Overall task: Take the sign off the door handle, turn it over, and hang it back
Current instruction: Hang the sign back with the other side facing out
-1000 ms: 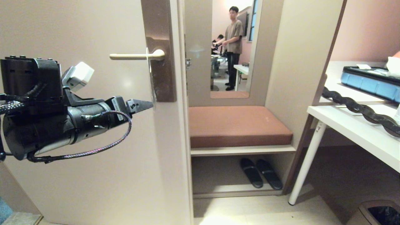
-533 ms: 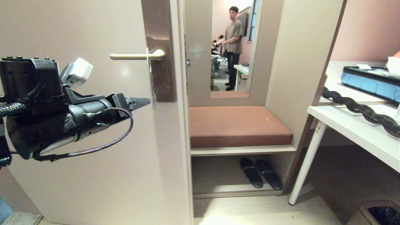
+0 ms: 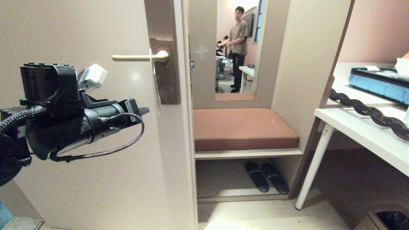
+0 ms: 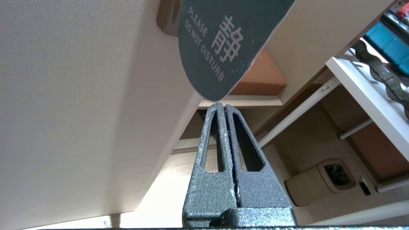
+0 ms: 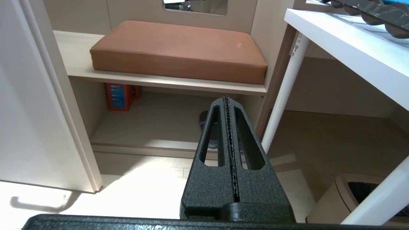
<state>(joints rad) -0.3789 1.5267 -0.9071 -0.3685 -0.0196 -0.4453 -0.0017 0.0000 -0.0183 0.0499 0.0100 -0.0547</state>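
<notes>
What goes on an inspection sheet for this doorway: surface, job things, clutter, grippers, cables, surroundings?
Surface: pale door, nothing seen on its face.
Job's things: sign hangs on door handle, dark "do not disturb" face toward the left arm.
Clutter: blue case on white table.
Grippers: left gripper shut, empty, tip just below the sign's lower end; right gripper shut, empty, parked low.
Cables: braided cable loops under left arm.
Surroundings: cushion, slippers, bin, person in background.

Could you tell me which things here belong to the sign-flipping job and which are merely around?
Job: sign, hanging on the door handle; left gripper, fingers shut just below the sign.

Just around: brown cushion, slippers, white table, bin, person.
</notes>
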